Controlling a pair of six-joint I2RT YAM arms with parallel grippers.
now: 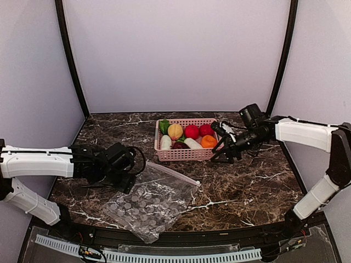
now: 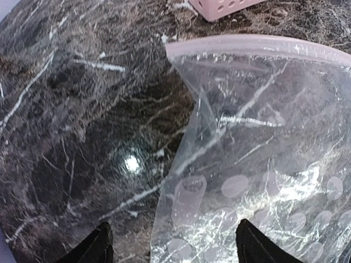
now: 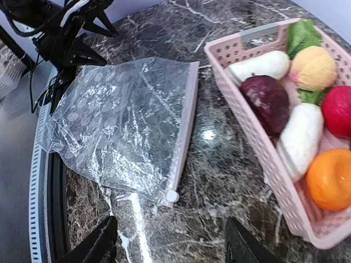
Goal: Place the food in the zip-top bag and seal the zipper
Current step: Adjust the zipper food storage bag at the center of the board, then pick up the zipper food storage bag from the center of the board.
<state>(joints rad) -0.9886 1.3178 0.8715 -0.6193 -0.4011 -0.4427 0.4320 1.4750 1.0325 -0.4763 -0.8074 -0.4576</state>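
The clear zip-top bag (image 1: 149,201) lies flat on the marble table, its pale pink zipper (image 1: 174,173) along the far-right edge, and it looks empty. The bag also shows in the left wrist view (image 2: 258,164) and the right wrist view (image 3: 120,120). The zipper (image 3: 184,131) ends in a small white slider (image 3: 172,195). The food (image 1: 186,136) sits in a pink mesh basket (image 1: 184,154): orange (image 3: 332,178), white radishes (image 3: 301,137), a dark purple piece (image 3: 269,98). My left gripper (image 2: 173,249) is open over the bag's left edge. My right gripper (image 3: 170,246) is open above the table between bag and basket.
The basket (image 3: 258,142) stands at the back middle of the table. Dark curved frame posts rise at the back corners. A ribbed white strip (image 1: 148,255) runs along the near edge. The left arm (image 3: 66,33) shows in the right wrist view.
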